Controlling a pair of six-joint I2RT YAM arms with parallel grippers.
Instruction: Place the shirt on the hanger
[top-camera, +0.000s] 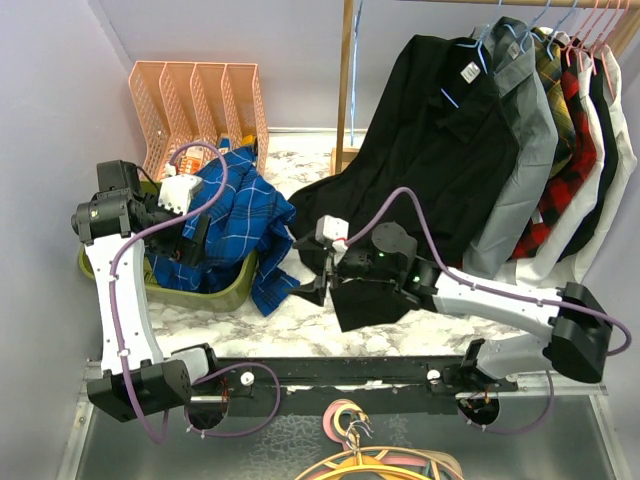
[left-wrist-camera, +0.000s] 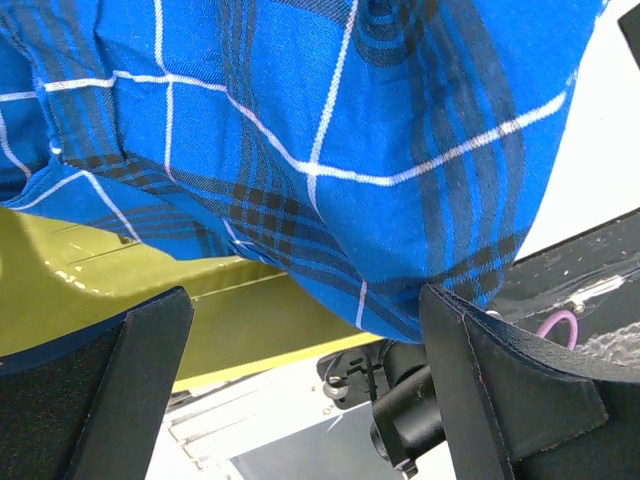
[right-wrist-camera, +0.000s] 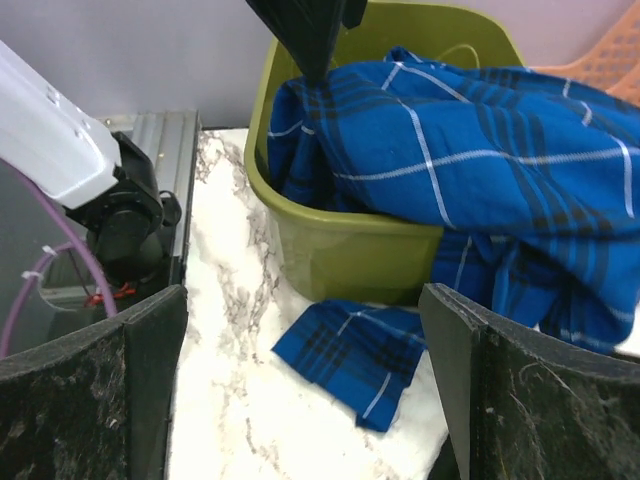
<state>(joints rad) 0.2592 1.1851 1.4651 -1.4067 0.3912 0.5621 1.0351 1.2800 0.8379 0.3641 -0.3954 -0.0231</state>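
Note:
The royal-blue plaid shirt (top-camera: 235, 215) lies heaped in an olive-green basin (top-camera: 228, 288), with one flap (top-camera: 272, 290) hanging over the rim onto the marble table. My left gripper (top-camera: 195, 235) is open at the heap's left side. In the left wrist view the shirt (left-wrist-camera: 300, 130) hangs just above the wide-apart jaws (left-wrist-camera: 302, 300) and brushes the right finger (left-wrist-camera: 480, 380). My right gripper (top-camera: 305, 288) is open and empty, low over the table. It faces the flap (right-wrist-camera: 355, 355) and the basin (right-wrist-camera: 350, 240). A light-blue hanger holds the black shirt on the rail.
A pink mesh file rack (top-camera: 195, 100) stands behind the basin. A rail on a wooden post (top-camera: 347, 80) holds several shirts; the black one (top-camera: 440, 150) hangs down to my right arm. Pink and yellow hangers (top-camera: 370, 455) lie piled at the near edge.

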